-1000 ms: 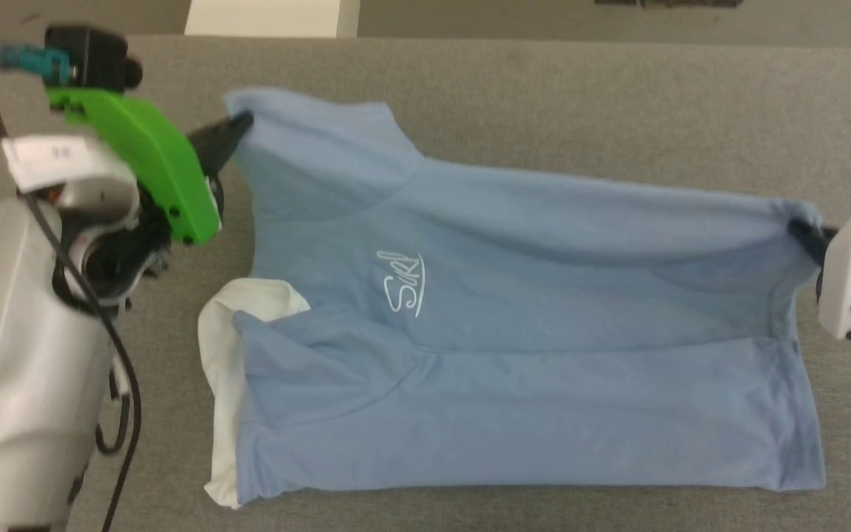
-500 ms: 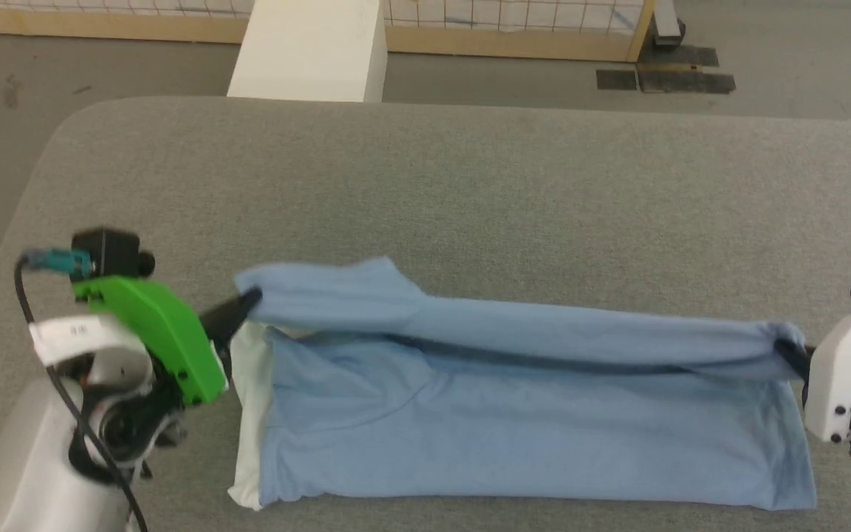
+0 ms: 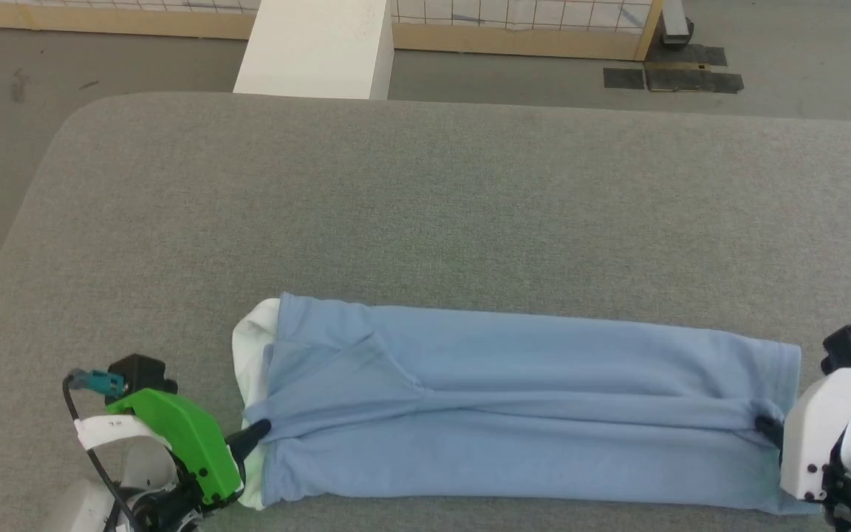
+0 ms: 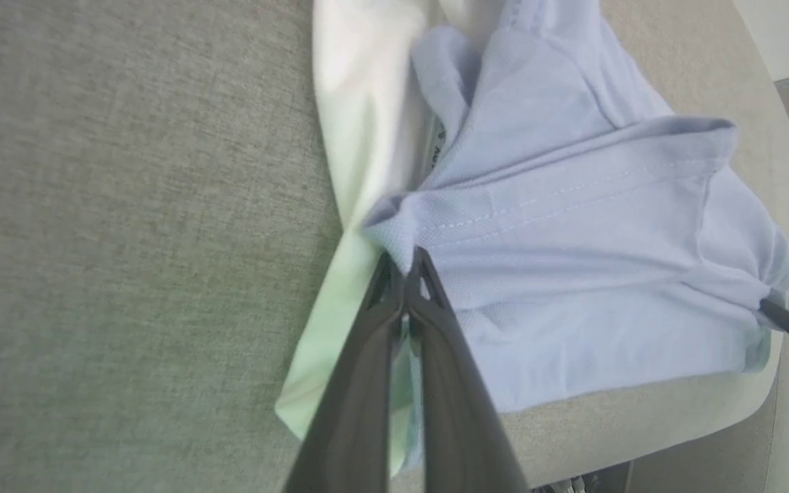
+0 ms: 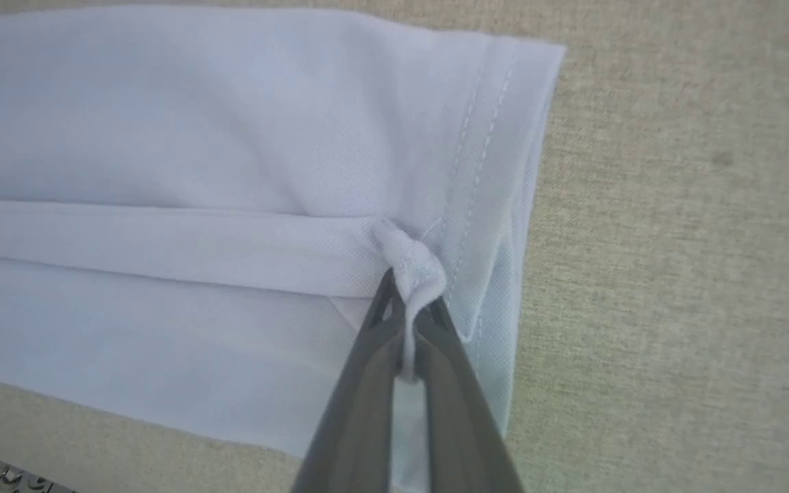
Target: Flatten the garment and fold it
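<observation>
Garment: blue shirt, doubled lengthwise, near table front edge. Left gripper pinched on collar-end corner; right gripper pinched on hem corner. Advice: keep fold taut, lower level, release together.

Bright, even light, probably from overhead, leaves only faint shadows. The head view is soft and slightly grainy. Both wrist views wash the garment pale, and the left one's wide lens bows the desk edge.
</observation>
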Robot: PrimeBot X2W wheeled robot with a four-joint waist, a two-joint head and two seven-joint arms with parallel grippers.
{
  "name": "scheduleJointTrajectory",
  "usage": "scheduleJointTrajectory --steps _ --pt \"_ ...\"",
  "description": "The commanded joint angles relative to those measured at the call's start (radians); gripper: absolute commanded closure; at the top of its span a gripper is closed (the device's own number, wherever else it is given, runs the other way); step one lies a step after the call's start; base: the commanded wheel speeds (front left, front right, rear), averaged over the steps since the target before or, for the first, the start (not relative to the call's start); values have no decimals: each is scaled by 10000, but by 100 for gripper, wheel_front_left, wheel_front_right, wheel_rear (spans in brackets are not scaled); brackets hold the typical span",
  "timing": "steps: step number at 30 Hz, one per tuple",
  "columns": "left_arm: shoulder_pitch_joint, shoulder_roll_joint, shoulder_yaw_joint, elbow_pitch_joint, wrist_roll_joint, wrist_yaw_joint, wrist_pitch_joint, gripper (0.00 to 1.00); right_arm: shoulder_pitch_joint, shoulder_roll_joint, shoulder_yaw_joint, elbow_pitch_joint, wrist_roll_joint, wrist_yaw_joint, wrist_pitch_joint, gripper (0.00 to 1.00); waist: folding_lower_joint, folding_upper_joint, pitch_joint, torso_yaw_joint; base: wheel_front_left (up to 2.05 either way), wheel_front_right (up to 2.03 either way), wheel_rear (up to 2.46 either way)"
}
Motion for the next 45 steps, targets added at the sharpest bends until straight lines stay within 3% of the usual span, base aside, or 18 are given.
scheduleJointTrajectory --steps 1,3,5,6,12,17,23,26,27,29,35,45 --pt "82 -38 -3 190 17 75 -35 100 151 66 34 162 -90 -13 -97 100 1 0 -19 -8 0 0 0" --pt "25 -63 -18 453 53 132 -53 100 180 122 90 371 -139 -13 -177 100 1 0 -62 -26 0 0 0" --pt "-34 -54 -24 649 110 182 -86 0 168 172 130 534 -173 -13 -302 100 1 0 -150 -51 0 0 0" --pt "-66 -38 -22 720 112 193 -68 0 154 181 168 572 -149 -13 -389 0 1 0 -211 -65 0 0 0" --pt "-289 384 24 431 253 341 214 0 25 -56 144 396 121 -13 -620 0 1 0 -710 -100 0 0 0" --pt "-757 868 505 -788 316 672 259 0 111 -390 -323 -622 581 -13 -284 0 1 0 -1247 -64 0 0 0" --pt "-1144 899 1395 -1486 1845 14 -3319 0 263 -687 -1143 -1347 636 -13 219 0 1 0 -1241 -117 0 0 0" --pt "-1106 677 1463 -1300 2525 -212 -4875 0 288 -760 -1220 -1291 644 -13 328 0 1 0 -1053 -126 0 0 0" --pt "-1062 313 1555 -1003 3111 -305 -6524 0 309 -912 -1023 -1109 722 -13 406 0 1 0 -780 -113 0 0 0" --pt "-1031 107 1532 -797 3446 -335 -7387 0 319 -1025 -813 -968 877 -13 357 0 1 0 -612 -83 0 0 0" --pt "-1054 -342 1384 -269 4053 -548 -8320 0 357 -1494 -213 -364 1189 -13 33 0 1 0 -142 46 0 0 0" --pt "-1058 -812 1360 380 4537 -927 -8473 0 -5 -1748 791 426 1639 -13 -332 0 1 0 313 96 0 0 0"
